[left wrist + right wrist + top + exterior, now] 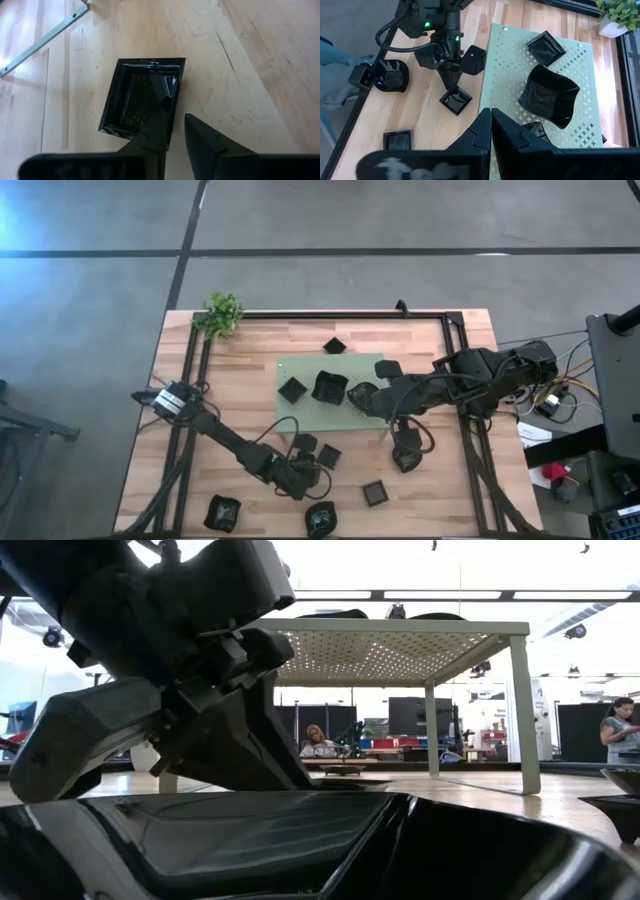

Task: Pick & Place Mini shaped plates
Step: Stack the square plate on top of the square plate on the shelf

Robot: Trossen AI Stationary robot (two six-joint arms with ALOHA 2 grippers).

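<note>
Several small glossy black plates lie about. Three sit on the light green perforated mat (pixel 300 368): a square plate (pixel 546 47), a scalloped dish (pixel 550 97) and a third (pixel 362 395). My left gripper (pixel 172 127) is open, low over a square plate (pixel 142 97) that lies flat on the wood near the mat's near edge; one finger stands over the plate's corner, the other outside its rim. My right gripper (pixel 491 117) is shut with nothing in it, hovering over the mat's near right part (pixel 370 405). Another plate (pixel 472 60) lies beside the left gripper (pixel 451 75). My left gripper comes down from above at one side of the square plate, near its corner (pixel 167 142). One finger (pixel 150 145) overlaps the rim and the other (pixel 210 145) is outside it. Whether either finger touches the plate, I cannot tell. The plate lies flat on the table.
More black plates lie on the wood: one beyond the mat (pixel 334 346), others along the near edge (pixel 222 510), (pixel 320 520), (pixel 374 492), (pixel 405 455). A small leafy plant (pixel 222 313) stands at the far left corner. The mat stands on legs (pixel 520 710). A black frame (pixel 330 314) runs along the far edge.
</note>
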